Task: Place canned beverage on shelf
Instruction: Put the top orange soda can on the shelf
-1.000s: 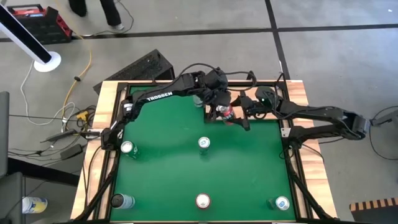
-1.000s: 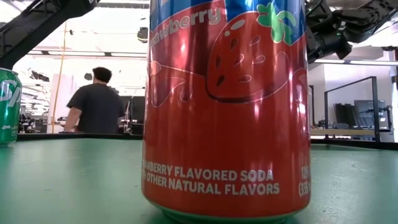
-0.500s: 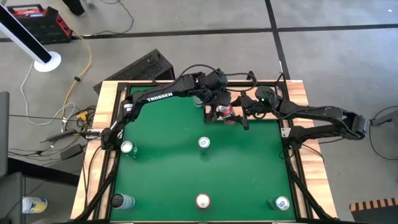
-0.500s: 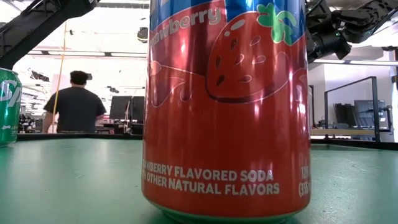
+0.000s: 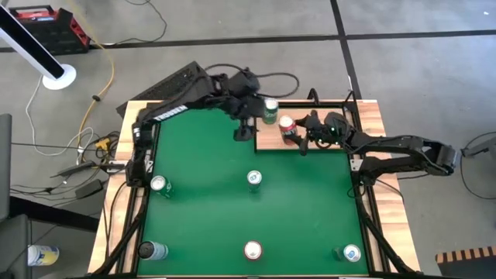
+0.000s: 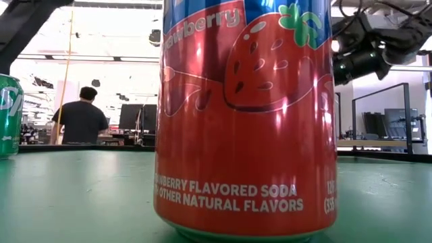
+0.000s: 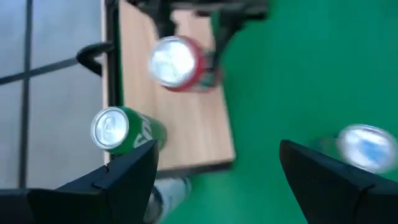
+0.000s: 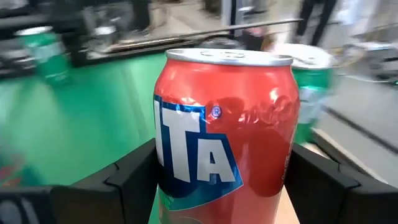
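Observation:
The light-brown wooden shelf (image 5: 267, 141) lies flat at the table's far edge and also shows in the left wrist view (image 7: 193, 124). A green can (image 5: 270, 111) stands upright on it, free. A red can (image 5: 286, 126) stands beside the green can, between the fingers of my right gripper (image 5: 293, 133), which is shut on it. My left gripper (image 5: 244, 129) is open and empty, just off the shelf's left edge. It looks down on both cans (image 7: 177, 62). My right gripper pinches the red can's side wall (image 8: 163, 163) between its two fingers, about halfway up. The fingers come in level from the table's right. The can is upright; its base is out of the picture, so whether it rests on the shelf does not show.
Loose cans stand on the green table: one in the middle (image 5: 254, 178), one at the left (image 5: 159, 184) and three along the near edge (image 5: 253, 249). The near red one fills the low view (image 6: 246, 115). A pale can (image 7: 168, 193) stands by the shelf's left edge. A person stands beyond the table (image 6: 79, 121).
My left gripper has drawn back from over the shelf toward the table's left and far edge, leaving the green can upright on the shelf. My right gripper has carried the red can a little toward the far edge, further onto the shelf.

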{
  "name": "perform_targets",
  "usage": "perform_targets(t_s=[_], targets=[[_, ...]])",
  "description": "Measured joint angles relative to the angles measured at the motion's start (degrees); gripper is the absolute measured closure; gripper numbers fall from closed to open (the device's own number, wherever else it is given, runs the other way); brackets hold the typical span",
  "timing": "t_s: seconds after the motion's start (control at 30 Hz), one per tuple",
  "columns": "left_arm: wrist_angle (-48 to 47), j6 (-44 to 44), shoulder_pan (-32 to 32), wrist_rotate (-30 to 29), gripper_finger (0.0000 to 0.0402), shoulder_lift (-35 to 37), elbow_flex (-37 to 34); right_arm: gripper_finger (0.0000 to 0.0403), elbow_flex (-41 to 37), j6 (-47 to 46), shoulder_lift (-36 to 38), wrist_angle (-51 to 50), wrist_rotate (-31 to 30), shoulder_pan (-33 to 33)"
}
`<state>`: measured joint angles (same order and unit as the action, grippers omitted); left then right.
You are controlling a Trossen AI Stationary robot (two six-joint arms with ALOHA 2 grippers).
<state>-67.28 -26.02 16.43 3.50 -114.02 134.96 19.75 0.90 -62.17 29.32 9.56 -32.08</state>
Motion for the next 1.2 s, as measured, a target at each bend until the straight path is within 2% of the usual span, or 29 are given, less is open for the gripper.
perform_targets(t_s=[0.17, 0.3, 0.4, 0.5, 0.63, 0.77, 0.93, 1.1, 1.2], targets=[[0.78, -0.35, -0.15, 9.00, 0.0083, 7.12, -4.34, 0.0093, -1.93, 0.39, -0.31, 2.69, -6.72, -0.37], [2.97, 0.56, -0.86, 8.60, 0.0092, 14.43, -12.52, 0.0093, -1.94, 0.63, -3.16, 4.56, -9.71, -0.96], [8.85, 3.33, -0.94, 6.73, 0.0102, 22.16, -22.69, 0.0093, -1.93, 0.59, -7.04, 8.50, -10.24, -1.22], [17.32, 6.63, -0.90, 2.72, 0.0110, 30.61, -35.82, 0.0093, -1.94, 0.69, -11.47, 12.44, -10.89, -1.80], [32.43, 10.44, -1.06, -1.75, 0.0117, 41.76, -53.04, 0.0093, -1.86, 2.05, -15.66, 18.24, -11.30, -1.81], [44.28, 11.73, -1.27, -2.89, 0.0118, 50.14, -64.86, 0.0093, -1.82, 2.33, -16.76, 19.21, -11.26, -2.22], [47.79, 11.80, -1.29, -2.92, 0.0118, 56.45, -69.67, 0.0086, -1.78, 1.81, -15.32, 16.71, -11.26, -2.10], [47.20, 11.76, -1.29, -2.90, 0.0118, 58.58, -70.36, 0.0019, -1.92, 1.33, -12.53, 12.03, -11.28, -2.21], [46.29, 11.47, -1.29, -2.90, 0.0118, 58.69, -70.36, 0.0027, -1.93, 1.01, -10.14, 9.88, -11.28, -2.21]])
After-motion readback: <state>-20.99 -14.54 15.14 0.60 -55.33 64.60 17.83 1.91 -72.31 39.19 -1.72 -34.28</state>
